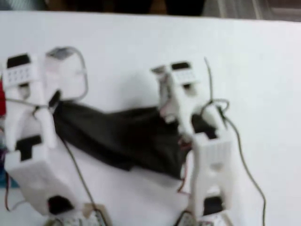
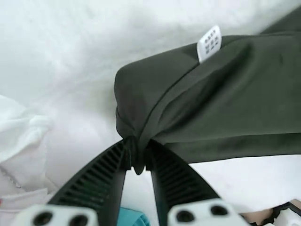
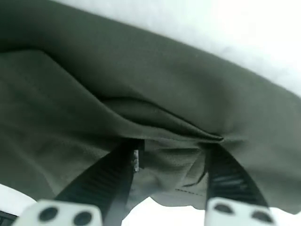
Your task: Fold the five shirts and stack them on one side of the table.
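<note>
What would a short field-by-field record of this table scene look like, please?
shirt: dark shirt, unfolded and rumpled, stretched between the two arms
surface: white table
left hand: shut on a bunched edge of the shirt
right hand: open, with shirt cloth sagging into the gap
detail: white tag along a seam of the shirt
folding: not yet done

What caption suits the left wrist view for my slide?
Left claw pinching a bunched edge of the dark shirt.

The left arm [image 1: 29,122] and right arm [image 1: 209,150] stand side by side, both bent forward. The left tool [image 2: 137,159] is pinched tight on the dark shirt [image 2: 225,103]. The right tool [image 3: 171,153] has its fingers spread wide in the cloth.
</note>
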`<action>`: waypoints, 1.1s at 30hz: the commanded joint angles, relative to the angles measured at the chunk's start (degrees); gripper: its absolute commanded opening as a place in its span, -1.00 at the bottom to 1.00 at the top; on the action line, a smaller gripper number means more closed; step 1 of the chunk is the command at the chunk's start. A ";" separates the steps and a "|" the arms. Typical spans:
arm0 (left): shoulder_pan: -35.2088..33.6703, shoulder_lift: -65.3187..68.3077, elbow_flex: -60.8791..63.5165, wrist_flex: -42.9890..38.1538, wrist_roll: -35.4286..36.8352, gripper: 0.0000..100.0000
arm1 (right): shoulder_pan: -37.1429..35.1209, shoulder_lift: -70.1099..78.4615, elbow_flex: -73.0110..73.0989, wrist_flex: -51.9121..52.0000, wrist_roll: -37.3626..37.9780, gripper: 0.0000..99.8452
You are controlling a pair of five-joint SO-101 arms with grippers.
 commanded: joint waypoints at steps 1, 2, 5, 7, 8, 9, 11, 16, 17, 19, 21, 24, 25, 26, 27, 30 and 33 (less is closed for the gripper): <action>0.62 -0.35 -2.15 -0.35 0.44 -0.95 | 0.92 -3.38 -1.58 -0.22 0.44 -0.55; 0.53 -0.35 -2.15 -0.35 0.35 -0.95 | 0.92 -3.38 -1.58 -0.22 0.44 -0.55; 0.53 -0.35 -2.15 -0.26 0.26 -0.95 | 0.92 -3.21 -1.32 -1.19 0.44 -0.55; 0.53 -0.35 -2.15 -0.26 0.26 -0.95 | 1.01 -2.24 -1.58 -2.07 0.44 -0.55; 0.53 -0.35 -2.15 -0.26 0.26 -0.95 | 1.01 -1.63 -1.67 -2.68 0.44 -0.55; 0.53 -0.44 -2.15 -0.26 0.26 -0.95 | 1.01 -0.84 -1.67 -3.12 0.44 -0.55; 0.53 -0.44 -2.15 -0.26 0.26 -0.95 | 0.75 0.75 -1.67 -3.47 0.44 -0.61; 0.53 -0.44 -2.15 -0.35 0.26 -0.95 | 0.57 -0.31 -1.76 -4.97 0.09 -0.95; 0.53 -0.44 -2.15 -0.35 0.26 -0.95 | 0.66 -1.63 -1.76 -4.88 0.09 -0.93; 0.53 -0.44 -2.15 -0.35 0.26 -0.95 | 0.92 -5.41 -1.76 -4.62 0.09 -0.96; 0.53 -0.44 -2.15 -0.35 0.18 -0.95 | 1.01 -10.24 -1.67 -4.18 0.09 -0.96; 0.53 -0.44 -2.15 -0.35 0.18 -0.95 | 0.92 -17.89 -1.67 -2.24 0.44 -0.96; 0.53 -0.44 -2.15 -0.35 0.18 -0.95 | 0.92 -20.18 -1.67 -1.63 0.44 -0.96; 0.53 -0.44 -2.15 -0.35 0.18 -0.95 | 1.01 -22.20 -1.67 -1.36 0.53 -0.96; 0.53 -0.44 -2.15 -0.35 0.18 -0.95 | 1.10 -23.96 -1.67 -1.19 0.97 -0.96; 0.53 -0.44 -2.15 -0.26 0.18 -0.95 | 2.33 -26.33 -1.58 -2.33 5.27 -0.96; 0.53 -0.44 -2.15 -0.26 0.18 -0.95 | 3.12 -23.78 -1.14 -5.14 6.15 -0.96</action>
